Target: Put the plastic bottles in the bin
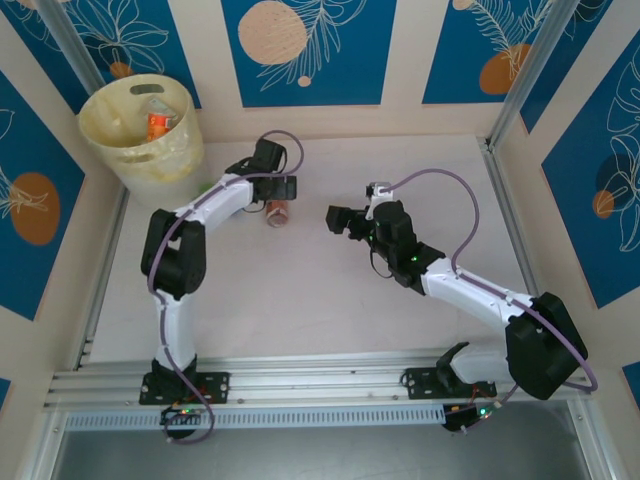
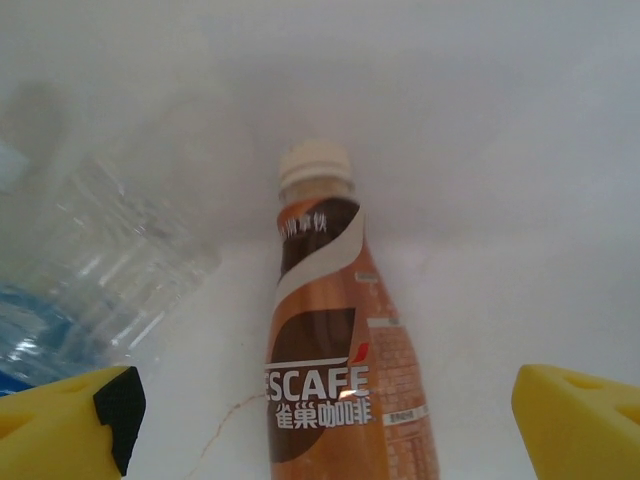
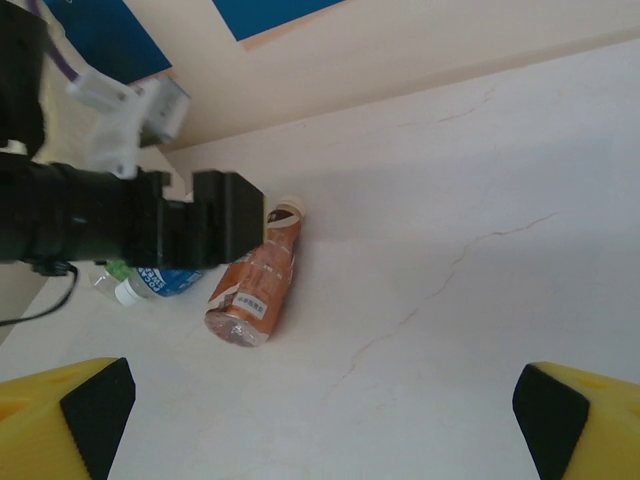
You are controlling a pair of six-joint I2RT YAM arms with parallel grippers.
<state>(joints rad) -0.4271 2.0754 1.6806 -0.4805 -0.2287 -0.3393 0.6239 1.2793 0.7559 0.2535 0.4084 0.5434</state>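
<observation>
Left gripper (image 2: pixel 325 425) open: yellow fingers straddle the brown-labelled, cream-capped plastic coffee bottle (image 2: pixel 318 370) without touching it. The bottle lies on its side on the pale tabletop (image 1: pixel 330 300), near the tall pale yellow translucent bin (image 1: pixel 150 165). Judgement: descend squarely over the mid-label and close gently, since the round body may roll. A crushed clear blue-labelled bottle (image 2: pixel 80 300) lies just beside; keep that finger clear. Right gripper (image 3: pixel 325 420) open, empty, well apart.

Brown-and-copper, cream-capped bottle (image 2: pixel 330 400) with white swoosh. Pale yellow translucent bin (image 1: pixel 150 155) at ten o'clock; blue wall panels (image 1: pixel 340 60) with peach discs and white leaf outlines.
</observation>
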